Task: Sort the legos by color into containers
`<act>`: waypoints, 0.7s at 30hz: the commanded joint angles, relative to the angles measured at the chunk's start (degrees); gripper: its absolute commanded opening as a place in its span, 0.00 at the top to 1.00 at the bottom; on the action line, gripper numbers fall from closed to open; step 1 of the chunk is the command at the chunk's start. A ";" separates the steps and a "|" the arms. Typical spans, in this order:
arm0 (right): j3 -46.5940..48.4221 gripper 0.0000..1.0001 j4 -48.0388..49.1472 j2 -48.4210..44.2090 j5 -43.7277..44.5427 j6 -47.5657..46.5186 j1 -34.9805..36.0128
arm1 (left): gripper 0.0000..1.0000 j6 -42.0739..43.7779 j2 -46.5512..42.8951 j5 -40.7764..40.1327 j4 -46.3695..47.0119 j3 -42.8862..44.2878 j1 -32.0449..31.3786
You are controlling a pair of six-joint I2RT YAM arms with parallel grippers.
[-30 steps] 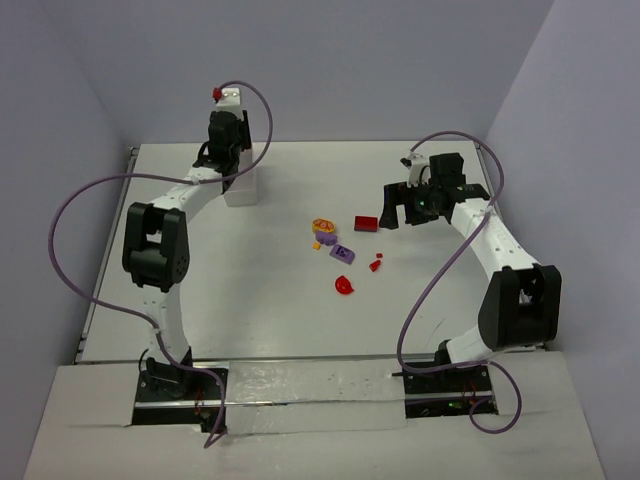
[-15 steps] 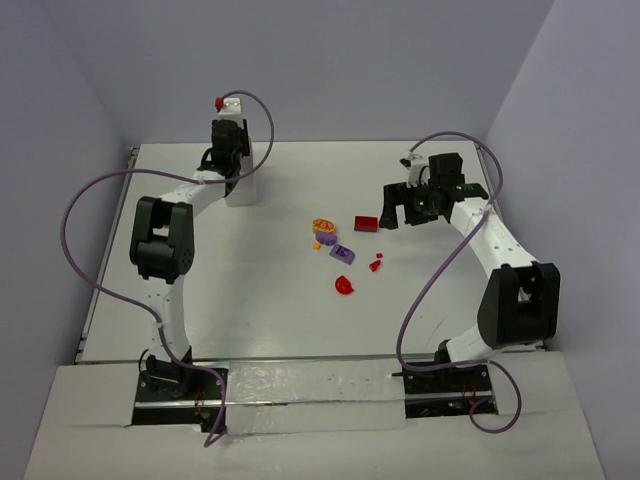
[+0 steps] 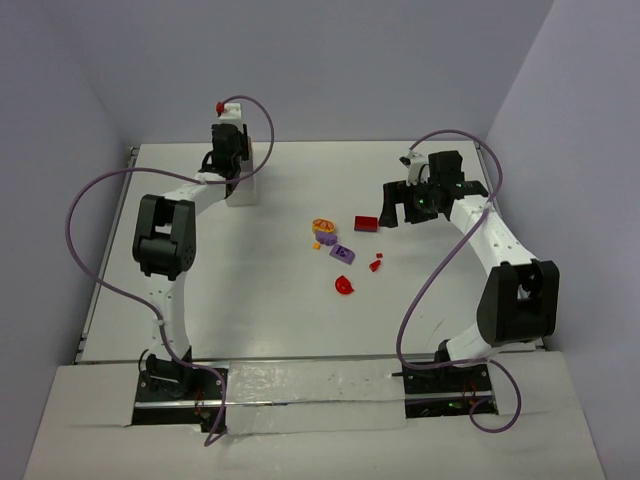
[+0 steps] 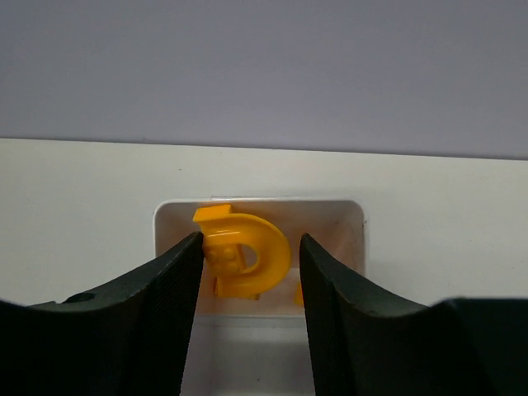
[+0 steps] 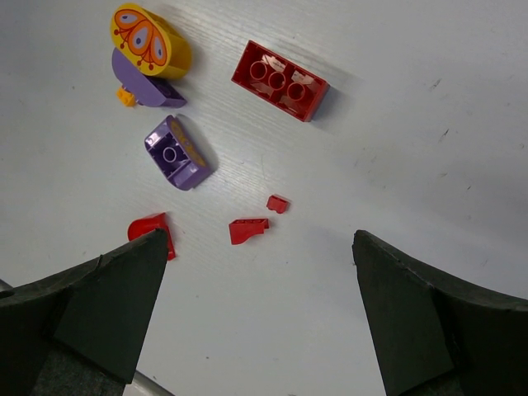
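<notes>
The white tray [image 3: 240, 190] stands at the back left; my left gripper [image 3: 228, 160] hovers over it. In the left wrist view the left gripper [image 4: 250, 272] is open. An orange curved piece [image 4: 247, 252] lies in the far compartment [image 4: 346, 231], touching only the left finger. My right gripper [image 3: 398, 212] is open and empty beside a red brick [image 3: 366, 223]. In the right wrist view the right gripper [image 5: 257, 247] is above the table, with the red brick [image 5: 280, 80], an orange round piece [image 5: 148, 40], two purple pieces [image 5: 176, 153] and small red bits [image 5: 248, 230] ahead.
A red rounded piece [image 3: 344, 285] lies nearest the arms, and a small red bit [image 3: 376, 264] lies beside the purple piece [image 3: 342, 252]. A second small orange bit [image 4: 298, 293] shows in the tray's far compartment. Walls close the table at the back and sides.
My left arm has straightened and its wrist has come down over the tray. My right arm has barely moved. The loose pieces lie where they were.
</notes>
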 commanded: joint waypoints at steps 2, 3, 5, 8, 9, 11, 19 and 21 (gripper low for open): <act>2.95 0.00 -0.34 0.44 -0.86 -0.06 -0.36 | 0.34 -0.15 -1.54 0.35 2.27 3.17 0.11; 2.86 0.00 -0.25 0.35 -0.95 -0.06 -0.36 | 0.32 -0.24 -1.94 0.48 2.09 3.22 0.11; 2.68 0.00 -0.16 0.26 -1.08 0.02 -0.32 | 0.31 -0.19 -2.90 0.83 1.57 3.26 0.11; 2.68 0.00 -0.03 0.02 -1.15 0.02 -0.23 | 0.31 -0.10 -4.60 1.16 0.59 3.74 0.11; 2.68 0.00 -0.03 -0.09 -1.21 0.02 -0.23 | 0.31 -0.08 -5.41 1.32 0.16 3.96 0.11; 2.77 0.00 -0.03 -0.29 -1.29 0.11 -0.23 | 0.31 -0.13 -7.34 1.62 -0.56 4.23 0.02; 3.04 0.00 0.23 -1.05 -1.38 0.46 -0.23 | 0.39 -0.24 -19.74 18.24 -13.60 0.59 -1.55; 2.90 0.00 0.16 -1.37 -1.40 0.46 -0.39 | 0.39 1.35 -24.58 23.62 -20.95 -2.10 -3.45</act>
